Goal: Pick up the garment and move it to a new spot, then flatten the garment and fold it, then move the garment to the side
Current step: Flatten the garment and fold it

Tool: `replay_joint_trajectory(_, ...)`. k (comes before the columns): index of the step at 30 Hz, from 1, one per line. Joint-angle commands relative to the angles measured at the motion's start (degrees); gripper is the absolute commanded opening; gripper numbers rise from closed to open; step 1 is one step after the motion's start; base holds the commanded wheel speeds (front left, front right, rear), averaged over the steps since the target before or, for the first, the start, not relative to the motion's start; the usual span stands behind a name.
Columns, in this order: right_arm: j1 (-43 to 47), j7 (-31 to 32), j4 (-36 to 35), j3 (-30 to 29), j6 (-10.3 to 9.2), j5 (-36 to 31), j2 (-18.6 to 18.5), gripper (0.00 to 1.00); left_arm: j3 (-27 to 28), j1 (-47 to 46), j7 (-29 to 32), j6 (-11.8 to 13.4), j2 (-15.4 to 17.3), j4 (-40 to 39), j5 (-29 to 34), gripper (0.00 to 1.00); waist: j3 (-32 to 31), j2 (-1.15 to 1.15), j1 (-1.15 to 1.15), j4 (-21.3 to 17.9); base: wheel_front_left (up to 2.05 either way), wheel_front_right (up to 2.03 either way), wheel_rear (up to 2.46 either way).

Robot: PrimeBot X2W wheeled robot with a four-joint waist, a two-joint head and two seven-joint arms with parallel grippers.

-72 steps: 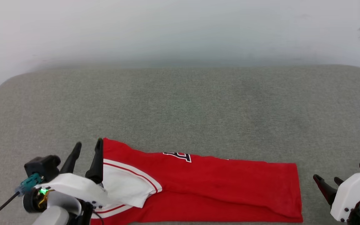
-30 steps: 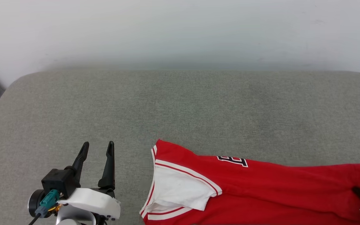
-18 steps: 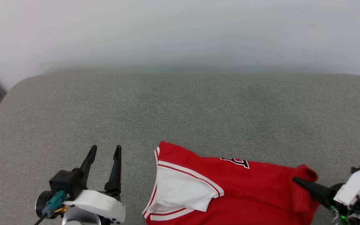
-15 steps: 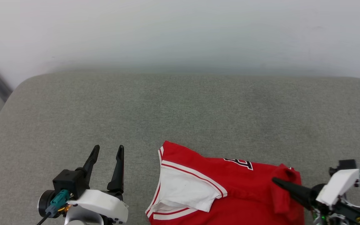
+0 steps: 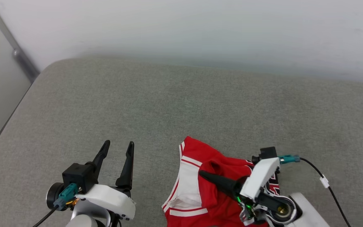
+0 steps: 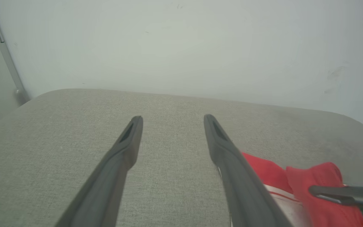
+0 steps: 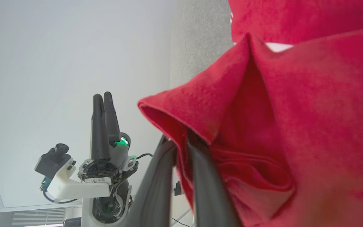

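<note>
— How's the light at your end?
— Bright and flat. It's diffuse, and I can't place the source. Shadows on the worktop [image 5: 181, 104] are faint and soft-edged.
— And sharpness?
— On my head camera the wall [image 5: 200, 28] washes into a pale haze along the worktop's far edge. On the right wrist camera the garment [image 7: 295, 110] sits so close that it goes soft. The left wrist camera bows the far edge, and the left tool [image 6: 172, 117] blurs near the lens.
</note>
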Motion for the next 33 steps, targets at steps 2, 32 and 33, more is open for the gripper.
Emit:
replay_joint_trajectory(2,-2.86,-4.39,1.99,3.68,0.02,-0.34,0.03,0.11,0.23,-1.02,-0.35,-0.36,-0.33,0.52,0.10,1.00,0.94,0.00,0.00,0.84,0.00,0.00,0.00)
replay_joint_trajectory(32,-3.42,-47.20,4.70,-2.91,0.01,-52.09,-16.67,1.00,2.62,3.28,-1.39,2.20,0.17,0.99,0.27,1.00,-2.99,0.00,0.00,-8.07,0.00,0.00,0.00)
replay_joint_trajectory(33,-1.76,-47.48,2.94,-5.51,0.00,-54.22,-16.17,1.00,2.77,3.63,-1.41,2.54,0.34,0.77,0.43,1.00,-3.15,0.00,0.00,-8.39,0.00,0.00,0.00)
